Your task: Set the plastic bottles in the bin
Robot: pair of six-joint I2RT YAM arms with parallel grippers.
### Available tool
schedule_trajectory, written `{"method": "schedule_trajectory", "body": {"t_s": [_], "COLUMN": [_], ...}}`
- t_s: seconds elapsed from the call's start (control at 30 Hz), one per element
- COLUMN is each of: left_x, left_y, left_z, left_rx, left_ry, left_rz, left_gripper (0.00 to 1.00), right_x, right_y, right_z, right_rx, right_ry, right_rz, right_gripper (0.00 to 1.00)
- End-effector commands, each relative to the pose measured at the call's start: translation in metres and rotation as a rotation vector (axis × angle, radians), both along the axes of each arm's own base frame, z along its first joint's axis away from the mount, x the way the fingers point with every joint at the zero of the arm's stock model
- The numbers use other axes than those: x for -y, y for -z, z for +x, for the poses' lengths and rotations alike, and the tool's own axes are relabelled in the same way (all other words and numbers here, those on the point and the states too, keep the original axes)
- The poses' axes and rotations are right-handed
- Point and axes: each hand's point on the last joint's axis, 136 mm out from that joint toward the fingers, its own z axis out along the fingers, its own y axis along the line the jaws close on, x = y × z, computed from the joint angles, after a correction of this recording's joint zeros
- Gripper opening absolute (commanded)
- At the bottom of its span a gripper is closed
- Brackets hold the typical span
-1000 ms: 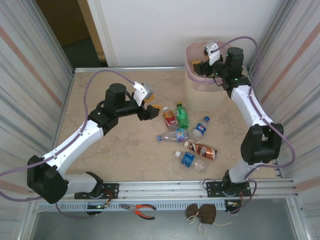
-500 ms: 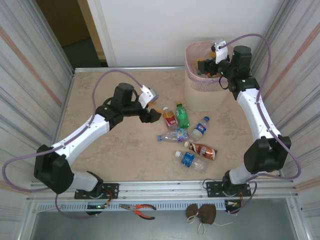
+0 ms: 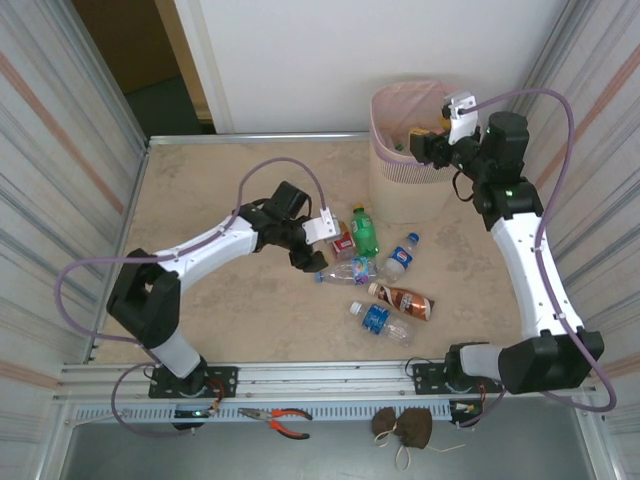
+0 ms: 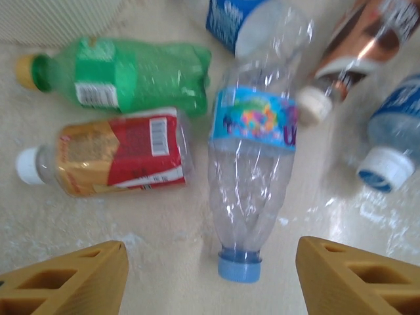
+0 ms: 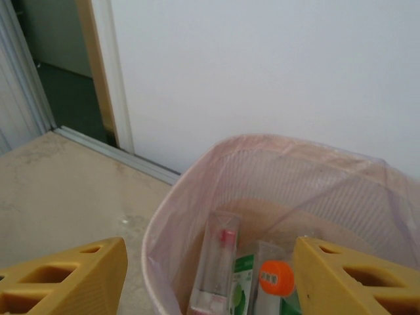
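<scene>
**Left arm lined up over a clear bottle — pick not yet made**

The table (image 3: 200,300) holds the outstanding work: six plastic bottles (image 3: 370,275) lie loose in a cluster near its middle. The bin (image 3: 400,195) stands at the far right, pink liner in place, with several bottles already inside.

The right gripper (image 3: 422,143) hangs over the bin's mouth with its fingers spread and nothing between them. The left gripper (image 3: 308,252) is over the cluster's left edge, also spread and empty.

In the left wrist view, the clear bottle (image 4: 252,164) lies lengthwise between the fingers, with its blue cap (image 4: 239,269) towards the gripper. The red-label bottle (image 4: 118,154) lies just beside it on the left, and the green bottle (image 4: 131,75) is beyond that. The brown bottle (image 4: 354,46) points its white cap at the clear bottle's right side, and whether they touch cannot be told.

Assessment: the step in hand is picking the clear bottle.
- Descend straight, keeping the bottle centred.
- The left finger must drop into the narrow gap beside the red-label bottle without riding onto it.
- The wall looks thin and crumpled and will likely give — close near the neck, where it should be stiffer, and seat deep before lifting.
</scene>
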Motion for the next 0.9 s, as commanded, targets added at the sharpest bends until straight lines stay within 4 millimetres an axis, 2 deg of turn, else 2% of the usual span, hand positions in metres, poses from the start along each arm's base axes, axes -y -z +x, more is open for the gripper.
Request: {"method": "schedule_trajectory", "body": {"t_s": [0.0,0.2,0.33,0.63,0.87], "left_x": [-0.008,-0.004,-0.002,0.0,-0.001], "left_y": [0.017,0.054,0.07,0.092,0.1], "left_z": [-0.001,-0.006,-0.008,-0.01,-0.014], "left_rx": [0.019,-0.014,-0.038,-0.071,-0.092], "left_ry": [0.054,0.089,0.093,0.099,0.104], "left_rz": [0.114,0.212,0.245,0.27,0.282], "left_gripper": [0.68,0.68,0.68,0.63,0.52], "right_x": [0.008,0.012,0.012,0.014,0.014], "right_y": [-0.002,0.004,0.008,0.012,0.013], "right_z": [-0.013,-0.024,-0.028,-0.031,-0.032], "right_rx": [-0.007,-0.019,-0.031,-0.034,-0.035], "right_ry": [0.033,0.044,0.044,0.053,0.055], "right_rz": [0.016,0.018,0.019,0.021,0.018], "right_gripper": [0.67,0.67,0.67,0.67,0.67]}}
